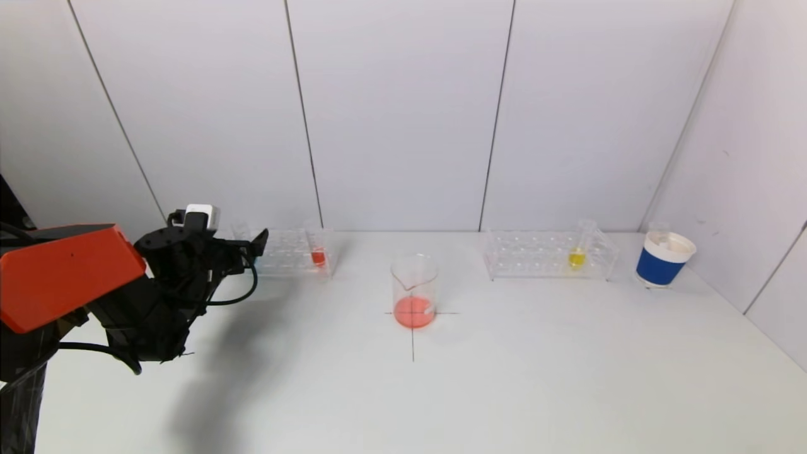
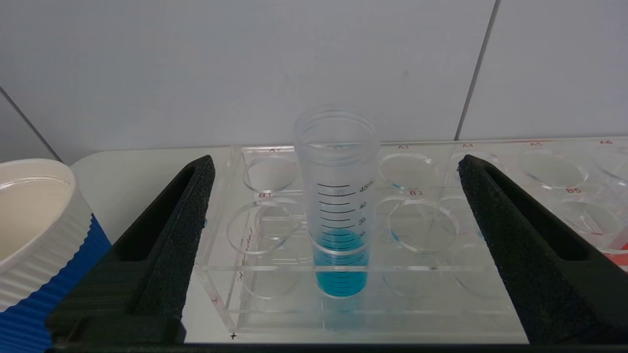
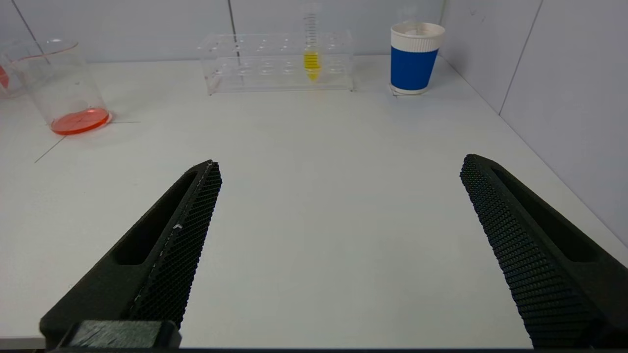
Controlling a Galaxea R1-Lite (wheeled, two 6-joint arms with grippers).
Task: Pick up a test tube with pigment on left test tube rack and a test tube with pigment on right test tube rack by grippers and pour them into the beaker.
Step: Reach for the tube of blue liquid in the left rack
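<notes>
A white surface (image 1: 441,391) is stretching back to a pale panelled wall (image 1: 403,113). The right gripper (image 3: 338,166) is hovering low, jaws spread. Farther on, the beaker (image 1: 414,291) is holding red liquid. The left gripper (image 2: 336,164), jaws spread, is flanking a blue test tube (image 2: 338,206) in the left rack (image 1: 287,252). A yellow tube (image 1: 577,255) is sitting in the right rack (image 1: 548,255).

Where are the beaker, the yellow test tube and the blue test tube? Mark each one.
beaker (image 1: 414,293): head view, on its clear glass wall above the red liquid.
yellow test tube (image 1: 576,257): head view, on the yellow pigment.
blue test tube (image 2: 340,264): left wrist view, on the blue pigment.
</notes>
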